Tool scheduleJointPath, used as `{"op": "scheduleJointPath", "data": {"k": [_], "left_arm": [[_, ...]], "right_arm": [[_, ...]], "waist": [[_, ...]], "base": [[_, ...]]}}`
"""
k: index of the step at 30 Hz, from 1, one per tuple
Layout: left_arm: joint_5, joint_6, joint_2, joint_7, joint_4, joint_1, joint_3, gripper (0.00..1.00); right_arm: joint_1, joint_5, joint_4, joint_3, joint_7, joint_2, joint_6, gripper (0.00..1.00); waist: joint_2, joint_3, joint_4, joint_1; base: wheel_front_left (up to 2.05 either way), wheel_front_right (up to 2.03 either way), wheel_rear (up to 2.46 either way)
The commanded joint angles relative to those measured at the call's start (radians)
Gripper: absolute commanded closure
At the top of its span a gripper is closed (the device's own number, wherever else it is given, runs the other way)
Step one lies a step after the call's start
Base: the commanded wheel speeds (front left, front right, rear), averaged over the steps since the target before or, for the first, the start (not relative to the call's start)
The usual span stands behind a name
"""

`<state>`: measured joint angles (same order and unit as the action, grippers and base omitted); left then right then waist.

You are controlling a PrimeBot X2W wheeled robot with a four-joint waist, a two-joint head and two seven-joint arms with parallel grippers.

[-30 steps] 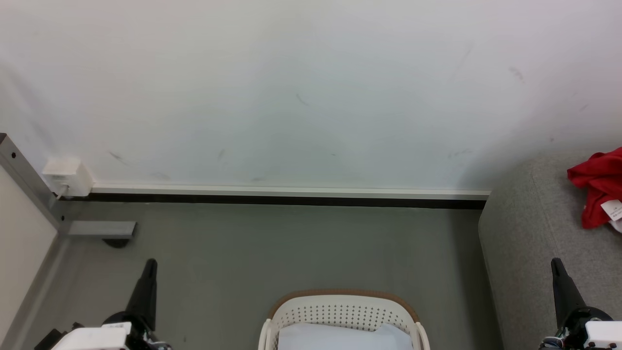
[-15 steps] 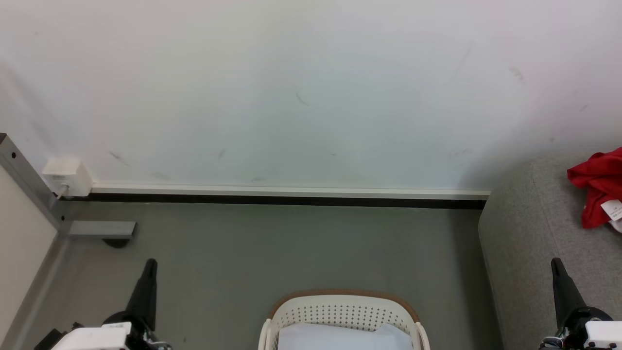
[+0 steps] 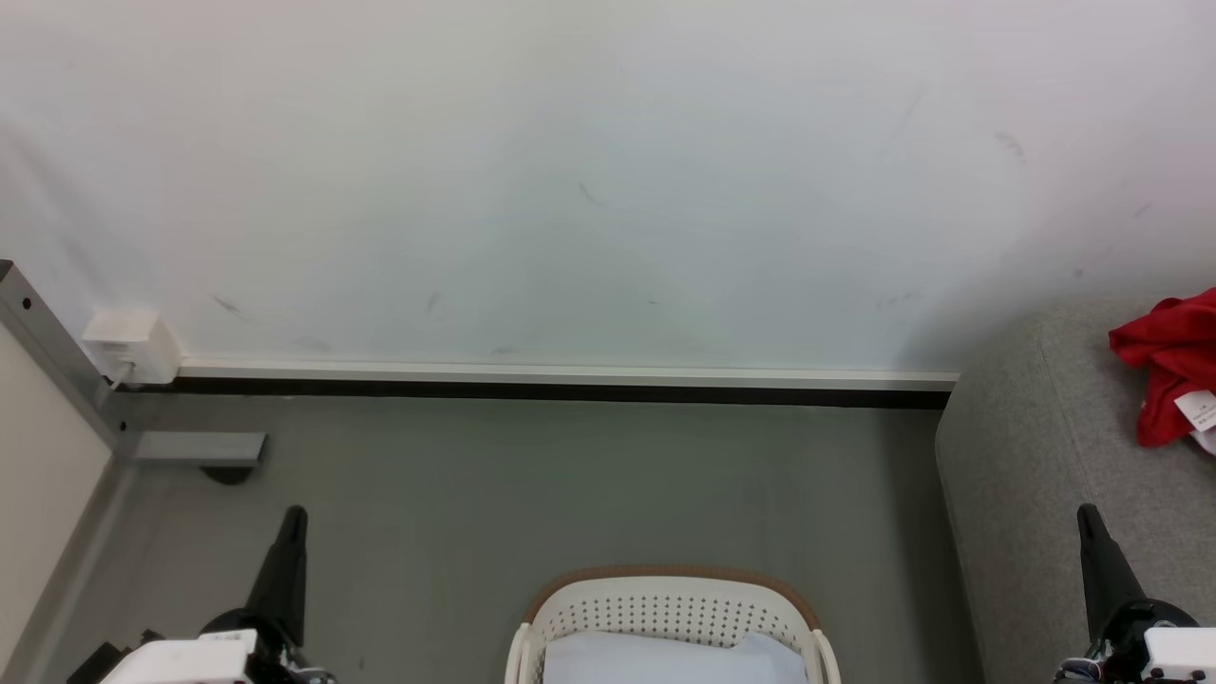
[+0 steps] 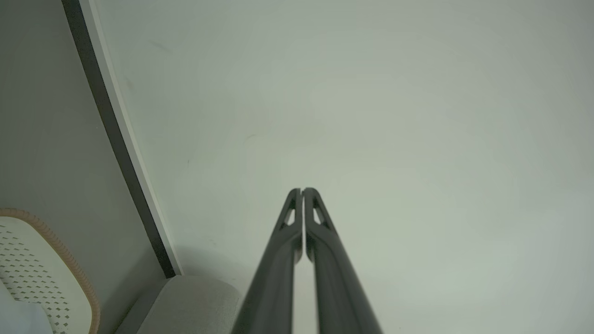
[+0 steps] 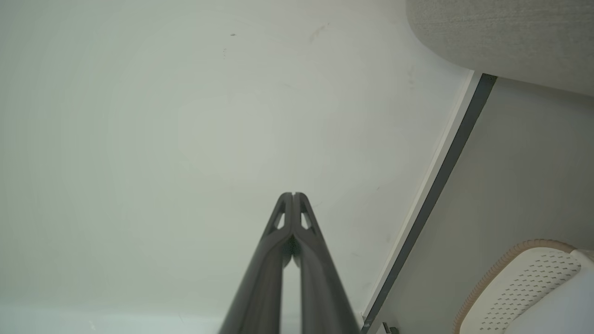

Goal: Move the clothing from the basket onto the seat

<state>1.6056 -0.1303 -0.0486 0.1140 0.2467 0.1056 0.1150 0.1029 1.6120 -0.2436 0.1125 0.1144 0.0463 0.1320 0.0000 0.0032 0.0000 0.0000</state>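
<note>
Both of the two end effectors are clenched. The left end effector point(image 4: 302, 191) has its two long dark fingers pressed together with nothing between them, and the right end effector point(image 5: 293, 195) is the same. They point toward the white wall point(image 3: 608, 171), one at each side of the one oval white perforated plastic basket point(image 3: 670, 581) with a brown rim. One pale bluish cloth point(image 3: 665, 660) lies in the basket. One heap of red clothing point(image 3: 1164, 366), with one white label point(image 3: 1199, 408), lies on the one large light-grey fabric sofa point(image 3: 1026, 456), which is to the right of the basket.
</note>
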Motion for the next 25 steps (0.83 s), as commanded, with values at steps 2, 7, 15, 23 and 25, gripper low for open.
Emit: {"op": "scheduleJointPath", "data": {"k": [2, 7, 15, 23, 25], "left_arm": [[0.013, -0.003, -0.002, 0.004, -0.003, 0.008, 0.003, 1.0], [0.013, -0.003, -0.002, 0.004, -0.003, 0.008, 0.003, 1.0], [0.013, -0.003, -0.002, 0.004, -0.003, 0.008, 0.003, 1.0], [0.013, -0.003, -0.002, 0.004, -0.003, 0.008, 0.003, 1.0], [0.013, -0.003, -0.002, 0.004, -0.003, 0.008, 0.003, 1.0]], "right_arm": [[0.014, 0.002, -0.003, 0.003, 0.003, 0.007, -0.002, 1.0], [0.014, 0.002, -0.003, 0.003, 0.003, 0.007, -0.002, 1.0], [0.014, 0.002, -0.003, 0.003, 0.003, 0.007, -0.002, 1.0], [0.014, 0.002, -0.003, 0.003, 0.003, 0.007, -0.002, 1.0], [0.014, 0.002, -0.003, 0.003, 0.003, 0.007, -0.002, 1.0]], "waist": [[0.0, 0.0, 0.0, 0.0], [0.0, 0.0, 0.0, 0.0], [0.0, 0.0, 0.0, 0.0], [0.0, 0.0, 0.0, 0.0], [0.0, 0.0, 0.0, 0.0]], "base": [[0.0, 0.0, 0.0], [0.0, 0.0, 0.0], [0.0, 0.0, 0.0], [0.0, 0.0, 0.0], [0.0, 0.0, 0.0]]}}
